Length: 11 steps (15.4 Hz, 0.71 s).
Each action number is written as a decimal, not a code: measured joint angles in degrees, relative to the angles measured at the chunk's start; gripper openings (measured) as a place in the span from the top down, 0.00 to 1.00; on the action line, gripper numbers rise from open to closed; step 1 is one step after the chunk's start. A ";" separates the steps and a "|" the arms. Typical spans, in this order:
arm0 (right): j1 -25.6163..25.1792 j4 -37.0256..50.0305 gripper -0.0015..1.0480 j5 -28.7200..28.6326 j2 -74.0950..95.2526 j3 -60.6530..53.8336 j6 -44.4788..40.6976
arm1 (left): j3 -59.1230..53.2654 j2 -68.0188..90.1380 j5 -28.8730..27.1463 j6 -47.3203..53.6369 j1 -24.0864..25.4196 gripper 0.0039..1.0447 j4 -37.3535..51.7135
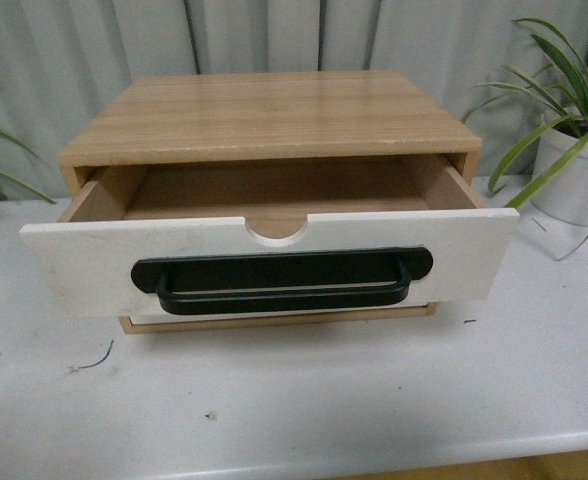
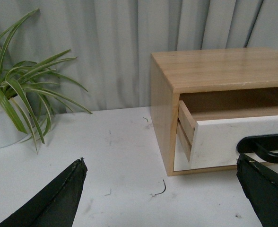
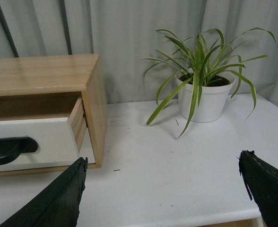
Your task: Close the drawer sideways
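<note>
The cabinet (image 1: 264, 115) stands on the table (image 1: 294, 400), toward the table's rear. The drawer (image 1: 79, 265) sits in the cabinet's upper opening, pulled out so that its front panel lies well before the cabinet's front edge. The bar handle (image 1: 282, 282) runs across the middle of that panel. Under the drawer, a plain drawer front (image 2: 180, 161) sits in the cabinet. One potted plant (image 1: 574, 170) stands right of the cabinet and another (image 2: 6, 118) left of it, both apart from it. A curtain (image 1: 274, 35) hangs behind the cabinet.

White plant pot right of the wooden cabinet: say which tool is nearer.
Right. The right tool faces the white plant pot; the left tool sits beyond the wooden cabinet's other side.
</note>
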 joint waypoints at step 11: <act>0.00 0.00 0.06 0.00 0.00 0.00 0.00 | 0.00 0.00 0.00 0.00 0.00 0.06 0.00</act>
